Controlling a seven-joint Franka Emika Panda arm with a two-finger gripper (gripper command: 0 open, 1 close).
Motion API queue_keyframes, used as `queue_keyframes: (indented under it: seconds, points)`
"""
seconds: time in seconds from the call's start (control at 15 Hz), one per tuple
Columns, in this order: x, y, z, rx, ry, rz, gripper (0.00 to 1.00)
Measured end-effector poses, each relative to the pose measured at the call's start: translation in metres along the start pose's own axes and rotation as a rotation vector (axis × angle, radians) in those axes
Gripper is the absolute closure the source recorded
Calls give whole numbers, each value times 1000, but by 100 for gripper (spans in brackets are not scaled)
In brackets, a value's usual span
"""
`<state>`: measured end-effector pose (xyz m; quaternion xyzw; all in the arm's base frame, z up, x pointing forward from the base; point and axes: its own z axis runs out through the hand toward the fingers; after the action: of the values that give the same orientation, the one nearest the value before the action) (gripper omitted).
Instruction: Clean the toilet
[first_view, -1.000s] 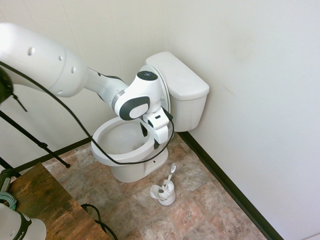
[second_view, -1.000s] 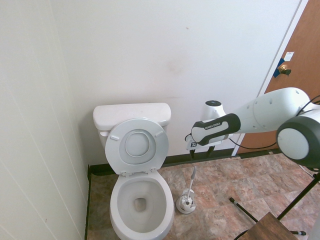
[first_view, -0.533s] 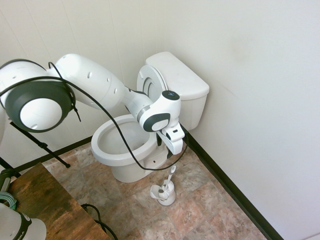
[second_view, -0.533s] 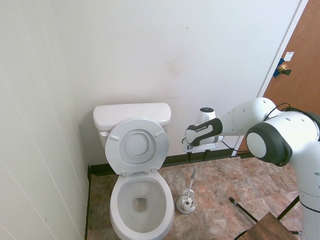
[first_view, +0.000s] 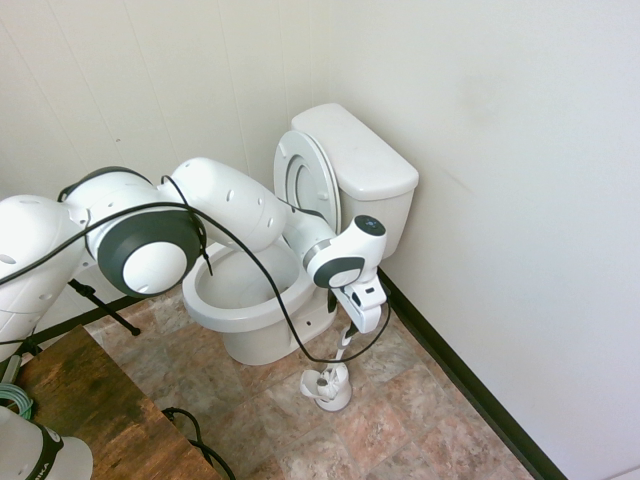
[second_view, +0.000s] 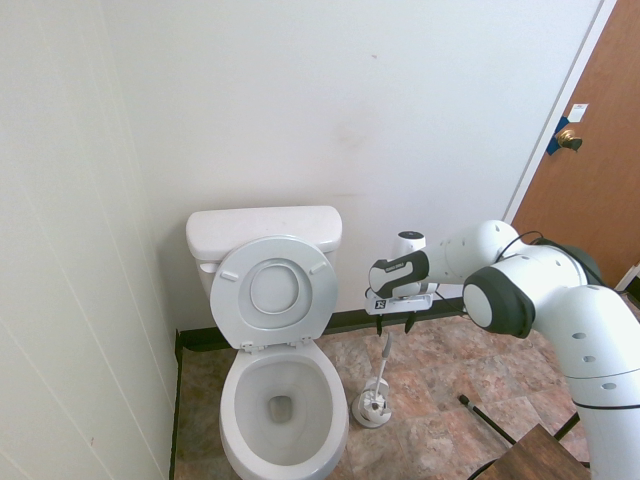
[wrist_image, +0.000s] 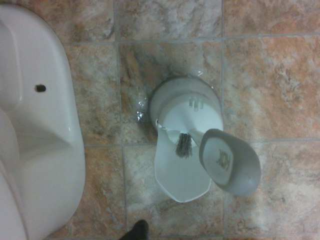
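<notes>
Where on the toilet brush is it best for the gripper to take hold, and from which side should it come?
Probably best is the grey handle, gripped from above. It stands up, slightly tilted, out of the white holder, and its wide top end faces the wrist camera. The open gripper hangs above it, fingers down.

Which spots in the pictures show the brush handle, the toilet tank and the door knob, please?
Brush handle (wrist_image: 238, 167): wrist view, on its wide grey end.
Toilet tank (first_view: 372, 160): first exterior view, on its flat lid.
Door knob (second_view: 571, 142): second exterior view, on its round face.
</notes>
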<state>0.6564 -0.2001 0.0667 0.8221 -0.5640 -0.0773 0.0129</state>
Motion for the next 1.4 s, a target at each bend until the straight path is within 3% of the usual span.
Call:
queue_keyframes:
  seconds: [0.33,0.67,0.73,1.4]
  points:
    - [24,-2,51,-29,-46,28,0]
    - [30,-14,69,-39,-64,19,0]
    - [32,-16,67,-37,-65,19,100]
    - [37,-26,70,-25,-81,22,100]
